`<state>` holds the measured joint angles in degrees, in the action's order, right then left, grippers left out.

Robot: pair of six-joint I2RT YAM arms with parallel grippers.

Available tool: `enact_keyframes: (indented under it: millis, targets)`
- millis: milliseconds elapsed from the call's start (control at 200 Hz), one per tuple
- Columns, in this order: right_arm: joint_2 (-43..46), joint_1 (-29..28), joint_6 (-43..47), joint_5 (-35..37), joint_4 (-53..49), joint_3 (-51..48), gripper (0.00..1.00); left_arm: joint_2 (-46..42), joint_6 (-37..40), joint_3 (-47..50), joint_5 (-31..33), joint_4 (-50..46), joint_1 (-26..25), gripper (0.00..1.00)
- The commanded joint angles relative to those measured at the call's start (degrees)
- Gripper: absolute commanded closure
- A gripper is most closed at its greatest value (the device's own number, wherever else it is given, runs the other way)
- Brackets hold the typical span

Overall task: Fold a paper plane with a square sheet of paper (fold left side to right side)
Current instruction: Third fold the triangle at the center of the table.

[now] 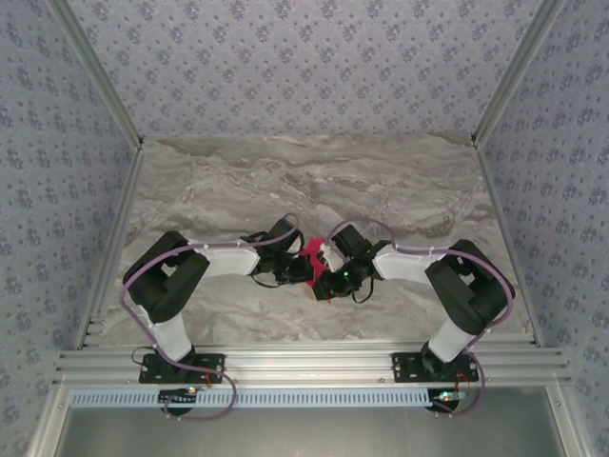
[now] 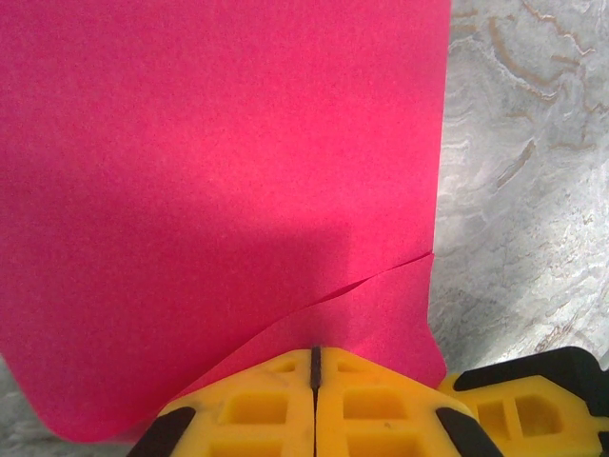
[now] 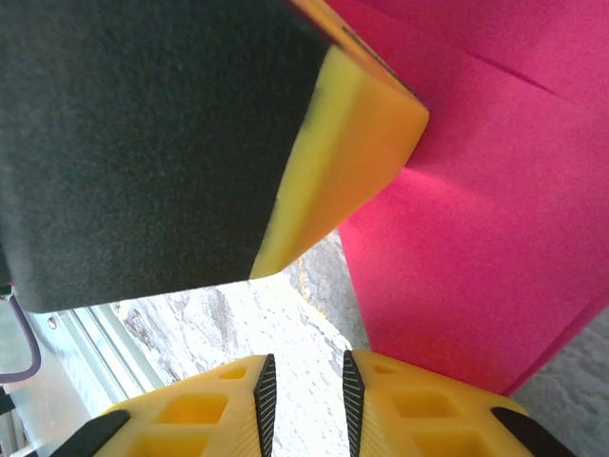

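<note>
In the middle of the table [image 1: 285,181], both arms bend inward and meet at the pink square sheet of paper [image 2: 219,171]. The left gripper [image 2: 314,381] is pinched tight on its edge. The right gripper [image 3: 304,400] has its fingers a little apart, holding nothing.

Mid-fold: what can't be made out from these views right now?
Left wrist: the pink sheet runs off the top and left edges; the left claw covers its pinched edge.
Right wrist: above the right claw, a blurred finger blocks the upper left; sheet cut by right edge.
Top external: sheet tiny, mostly under both claws; outline, creases unreadable.
</note>
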<state>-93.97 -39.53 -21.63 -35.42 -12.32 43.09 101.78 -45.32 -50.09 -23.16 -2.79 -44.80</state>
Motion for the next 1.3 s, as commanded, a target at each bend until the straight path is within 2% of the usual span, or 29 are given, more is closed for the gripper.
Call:
enact_keyframes:
  millis: [0,590,715,869,1059,1294]
  targets:
    - [-0.86,0.00,-0.03,1.47,-2.84,-0.56,0.71,2.02,0.40,1.51,4.52,-4.24,-0.46,0.95]
    - [2.33,2.40,-2.03,-0.16,-0.01,-9.89,0.78,2.59,0.94,0.69,5.06,-5.08,-0.46,0.96]
    - [5.85,3.65,-1.98,-1.10,-0.24,-11.86,0.80,2.48,1.02,0.30,5.26,-5.69,-0.39,0.96]
    - [13.09,3.73,-1.49,-1.15,-4.66,-9.75,0.81,2.03,0.82,0.17,5.23,-5.83,-0.44,0.96]
    - [21.31,3.63,-4.78,1.98,-6.20,-6.80,0.88,1.94,0.43,0.17,5.24,-5.61,-0.47,0.96]
    - [14.15,1.43,-11.34,2.26,2.82,-4.29,0.93,2.09,0.42,-0.01,5.22,-5.48,-0.68,0.96]
